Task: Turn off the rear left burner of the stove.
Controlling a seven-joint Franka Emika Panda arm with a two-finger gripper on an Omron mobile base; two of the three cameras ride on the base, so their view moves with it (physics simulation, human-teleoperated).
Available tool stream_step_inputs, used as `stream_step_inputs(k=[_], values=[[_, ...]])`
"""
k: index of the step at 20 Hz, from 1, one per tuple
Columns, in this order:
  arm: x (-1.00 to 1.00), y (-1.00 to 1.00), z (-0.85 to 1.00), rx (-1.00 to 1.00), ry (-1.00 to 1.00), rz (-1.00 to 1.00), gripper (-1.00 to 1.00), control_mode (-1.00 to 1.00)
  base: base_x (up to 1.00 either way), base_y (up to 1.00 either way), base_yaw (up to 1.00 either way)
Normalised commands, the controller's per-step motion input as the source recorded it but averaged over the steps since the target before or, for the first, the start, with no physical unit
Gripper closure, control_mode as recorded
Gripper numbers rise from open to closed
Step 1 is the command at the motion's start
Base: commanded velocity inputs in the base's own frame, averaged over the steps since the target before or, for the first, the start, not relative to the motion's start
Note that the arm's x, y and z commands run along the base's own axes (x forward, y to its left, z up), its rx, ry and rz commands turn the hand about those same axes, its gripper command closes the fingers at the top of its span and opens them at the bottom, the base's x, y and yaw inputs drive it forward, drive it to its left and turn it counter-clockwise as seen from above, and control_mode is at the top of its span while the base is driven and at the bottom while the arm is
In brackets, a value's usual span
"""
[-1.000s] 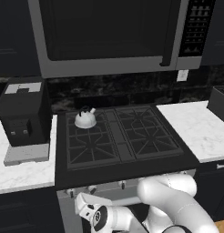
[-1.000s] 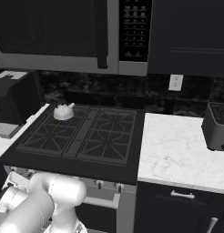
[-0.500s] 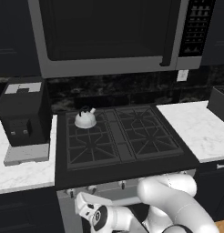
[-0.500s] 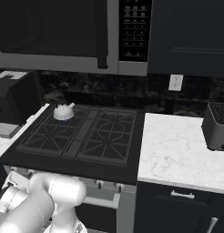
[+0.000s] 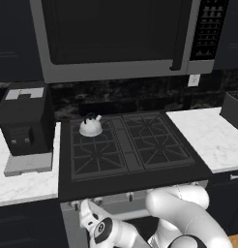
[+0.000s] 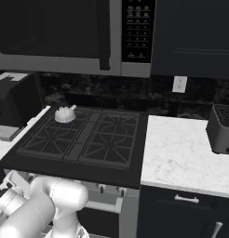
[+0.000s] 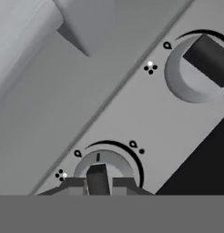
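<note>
The black stove (image 5: 122,146) (image 6: 84,135) fills the middle of both base views. A white kettle (image 5: 90,127) (image 6: 65,114) stands on its rear left burner (image 5: 109,131) (image 6: 78,122). My gripper (image 5: 85,207) (image 6: 5,182) is low against the stove's silver front, at the left end of the knob row. Seen from the hand, the gripper (image 7: 98,184) has a dark fingertip on each side of the bar of a knob (image 7: 97,173), and looks shut on it. A second knob (image 7: 206,58) sits at the upper right, turned at a slant.
A black coffee machine (image 5: 24,127) stands on the left counter and a dark toaster (image 6: 222,130) on the right one. The grey microwave (image 5: 116,36) hangs over the stove. The oven door's grey handle (image 7: 27,32) runs close by the knobs.
</note>
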Motion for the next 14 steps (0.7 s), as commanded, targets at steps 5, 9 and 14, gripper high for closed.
stream_step_inputs(k=[5, 9, 14], values=[[0.09, -0.02, 0.22, 0.47, 0.00, -0.15, 1.00, -1.00, 0.00, 0.00, 0.00], [0.01, -0.07, 0.19, 0.56, 0.00, -0.18, 1.00, -1.00, 0.00, 0.00, 0.00], [0.04, -0.08, 0.21, 0.57, 0.00, -0.19, 1.00, -1.00, 0.00, 0.00, 0.00]])
